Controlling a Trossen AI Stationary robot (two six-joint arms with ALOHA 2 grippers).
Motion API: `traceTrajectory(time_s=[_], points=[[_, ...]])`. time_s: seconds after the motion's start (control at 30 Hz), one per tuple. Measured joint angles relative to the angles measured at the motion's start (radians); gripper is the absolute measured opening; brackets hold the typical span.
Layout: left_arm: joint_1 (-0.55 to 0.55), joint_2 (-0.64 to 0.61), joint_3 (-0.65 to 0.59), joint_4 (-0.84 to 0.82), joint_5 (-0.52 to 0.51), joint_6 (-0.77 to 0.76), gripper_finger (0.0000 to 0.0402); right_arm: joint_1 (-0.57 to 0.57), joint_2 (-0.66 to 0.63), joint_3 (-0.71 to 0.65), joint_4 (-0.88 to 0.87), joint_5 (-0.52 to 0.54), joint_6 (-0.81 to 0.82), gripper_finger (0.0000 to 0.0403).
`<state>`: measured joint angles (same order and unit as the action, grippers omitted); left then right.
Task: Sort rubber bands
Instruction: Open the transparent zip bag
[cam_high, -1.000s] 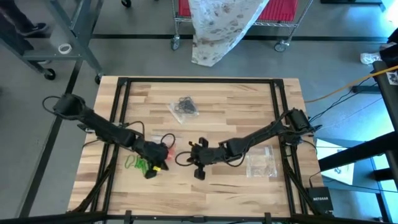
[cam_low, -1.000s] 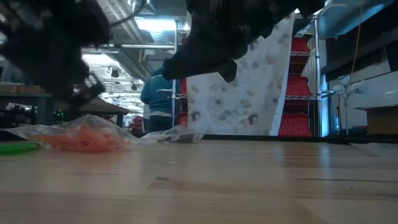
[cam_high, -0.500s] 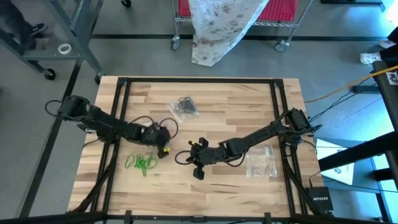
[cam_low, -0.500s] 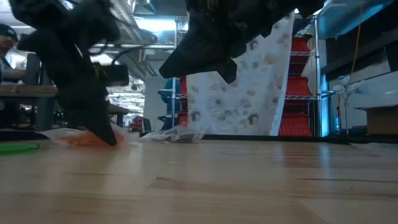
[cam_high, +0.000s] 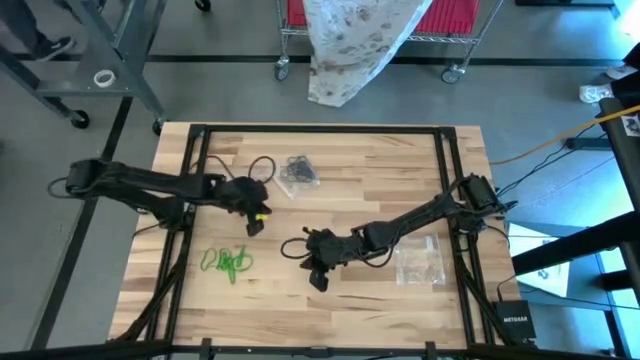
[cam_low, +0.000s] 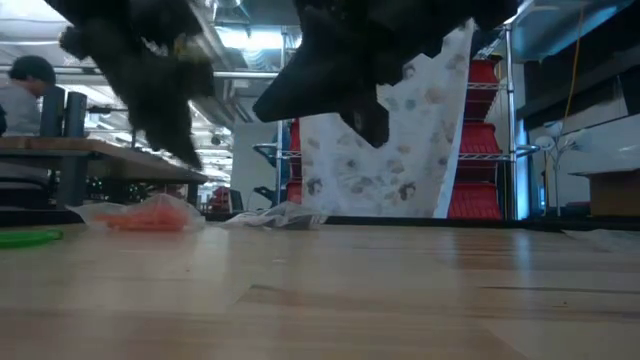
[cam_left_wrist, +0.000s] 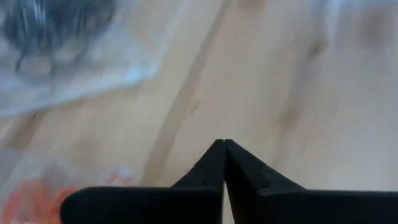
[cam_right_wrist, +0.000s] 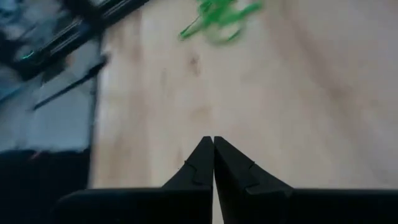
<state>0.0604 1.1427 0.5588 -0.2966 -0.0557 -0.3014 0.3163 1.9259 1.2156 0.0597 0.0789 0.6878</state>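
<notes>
A bunch of green rubber bands (cam_high: 228, 262) lies loose on the wood near the table's left edge; it also shows in the right wrist view (cam_right_wrist: 217, 18). Black rubber bands (cam_high: 297, 172) sit in a clear bag toward the far edge. Orange-red rubber bands (cam_low: 145, 217) lie in a clear bag on the table, and they show in the left wrist view (cam_left_wrist: 25, 193). My left gripper (cam_high: 254, 222) is shut and empty, raised between the black bands and the green bunch. My right gripper (cam_high: 316, 280) is shut and empty, hovering above mid-table.
Another clear bag (cam_high: 420, 262) lies on the right part of the table. Black cables (cam_high: 262, 165) loop beside the left arm. Bare wood lies along the near edge. A person (cam_low: 20, 95) sits in the room beyond the table.
My left gripper has moved away from the orange-red bands' bag and swung toward the far edge, nearer the black bands. The orange-red bag stays on the table. The green bunch has not moved.
</notes>
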Motion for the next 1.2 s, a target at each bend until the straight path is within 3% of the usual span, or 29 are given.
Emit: traceTrajectory(time_s=[0.13, 0.3, 0.47, 0.57, 0.73, 0.87, 0.97, 1.2], points=[[-0.104, -0.099, 0.016, 0.048, -0.002, -0.109, 0.0, -0.03, -0.013, 0.001, -0.081, -0.147, 0.017, 0.0005], [-0.22, -0.124, 0.016, 0.075, -0.033, -0.163, 0.0, 0.03, -0.115, 0.001, -0.393, -0.064, 0.041, 0.0005], [-0.285, -0.089, 0.015, 0.08, -0.033, -0.193, 0.0, 0.122, -0.262, 0.001, -0.764, 0.055, 0.22, 0.0009], [-0.316, -0.07, 0.015, 0.136, -0.035, -0.202, 0.0, 0.178, -0.317, 0.002, -0.999, 0.062, 0.39, 0.0038], [-0.353, -0.04, 0.015, 0.212, -0.033, -0.223, 0.0, 0.263, -0.331, 0.0, -1.292, 0.08, 0.623, 0.0128], [-0.373, -0.015, 0.015, 0.234, -0.034, -0.24, 0.0, 0.302, -0.332, -0.083, -1.306, 0.085, 0.75, 0.0179], [-0.377, 0.003, 0.015, 0.234, -0.033, -0.25, 0.0, 0.3, -0.332, -0.184, -1.293, 0.045, 0.809, 0.0191], [-0.39, 0.013, 0.015, 0.235, -0.033, -0.257, 0.0, 0.296, -0.336, -0.391, -0.962, -0.018, 0.853, 0.0193]])
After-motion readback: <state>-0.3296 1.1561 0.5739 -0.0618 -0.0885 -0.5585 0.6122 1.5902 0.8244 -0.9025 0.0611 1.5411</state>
